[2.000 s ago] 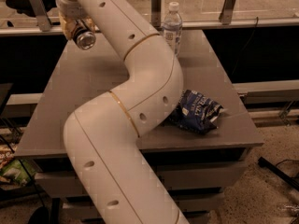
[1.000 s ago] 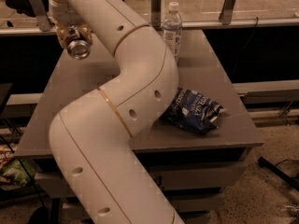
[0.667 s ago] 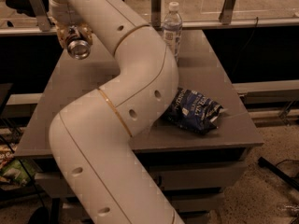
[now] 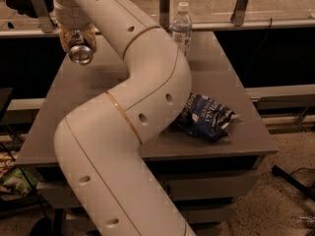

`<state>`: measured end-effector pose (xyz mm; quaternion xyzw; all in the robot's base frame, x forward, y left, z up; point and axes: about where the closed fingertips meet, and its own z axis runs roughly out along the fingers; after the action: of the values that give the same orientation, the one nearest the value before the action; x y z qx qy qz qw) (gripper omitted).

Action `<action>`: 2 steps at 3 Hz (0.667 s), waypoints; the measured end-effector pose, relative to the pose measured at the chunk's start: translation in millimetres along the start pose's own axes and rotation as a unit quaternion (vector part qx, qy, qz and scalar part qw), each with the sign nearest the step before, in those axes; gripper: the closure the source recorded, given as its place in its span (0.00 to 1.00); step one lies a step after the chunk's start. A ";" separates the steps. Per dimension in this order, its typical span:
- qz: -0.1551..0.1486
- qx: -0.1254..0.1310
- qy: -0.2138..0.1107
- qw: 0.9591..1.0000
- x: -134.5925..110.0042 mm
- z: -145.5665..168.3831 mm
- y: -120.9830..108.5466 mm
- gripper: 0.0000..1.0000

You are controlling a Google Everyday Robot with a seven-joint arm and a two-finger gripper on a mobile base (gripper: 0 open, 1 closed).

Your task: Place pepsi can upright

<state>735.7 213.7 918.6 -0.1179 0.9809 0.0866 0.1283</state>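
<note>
We saw the gripper (image 4: pixel 75 36) over the far left corner of the desk (image 4: pixel 216 82), jaws clamped on the can (image 4: pixel 80 52), its long axis tilted.

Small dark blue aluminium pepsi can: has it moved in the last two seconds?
Yes. The pepsi can, held in the gripper at upper left, went left and lower, away from the clear plastic water bottle.

End effector (image 4: pixel 78 42) holding pepsi can (image 4: pixel 80 54) dipped leftward above table's (image 4: pixel 224 85) far-left corner.
</note>
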 end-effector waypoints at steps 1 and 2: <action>0.036 -0.014 0.013 0.999 6.7 -0.2 1.7 1.00; 0.066 -0.026 0.020 0.997 12.3 -3.3 6.1 1.00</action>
<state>721.9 216.3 919.2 -0.0578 0.9864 0.1176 0.0994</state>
